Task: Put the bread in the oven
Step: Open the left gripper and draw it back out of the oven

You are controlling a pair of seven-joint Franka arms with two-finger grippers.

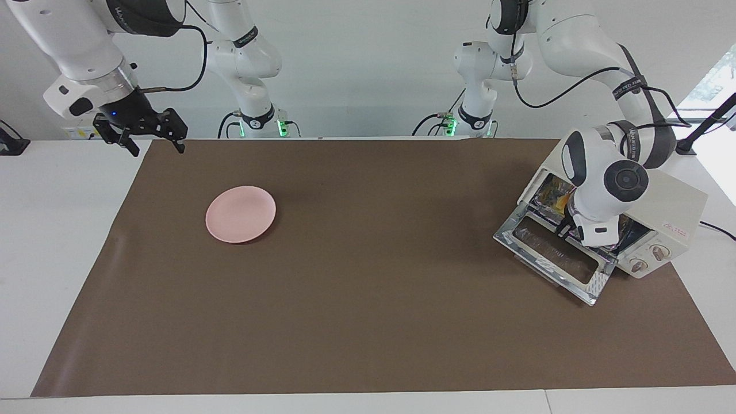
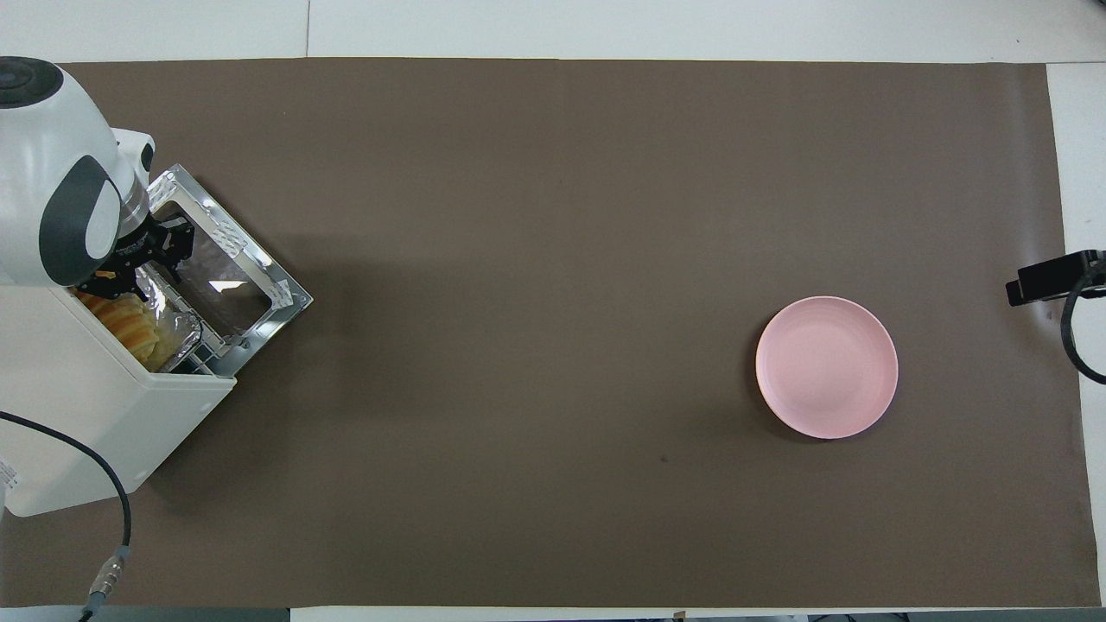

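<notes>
The cream-white oven (image 1: 675, 210) stands at the left arm's end of the table with its glass door (image 1: 552, 253) dropped open. The golden bread (image 2: 130, 326) lies inside it in a crinkled foil tray (image 2: 180, 326); in the facing view only a yellow patch of the bread (image 1: 559, 192) shows. My left gripper (image 2: 143, 259) is at the oven's mouth, over the tray's edge beside the bread; in the facing view its wrist partly hides it. My right gripper (image 1: 155, 144) is open and empty, raised over the table's edge at the right arm's end.
A round pink plate (image 1: 241, 214) lies bare on the brown mat (image 1: 368, 322) toward the right arm's end; it also shows in the overhead view (image 2: 827, 366). The oven's cable (image 2: 95, 484) trails off the mat near the robots.
</notes>
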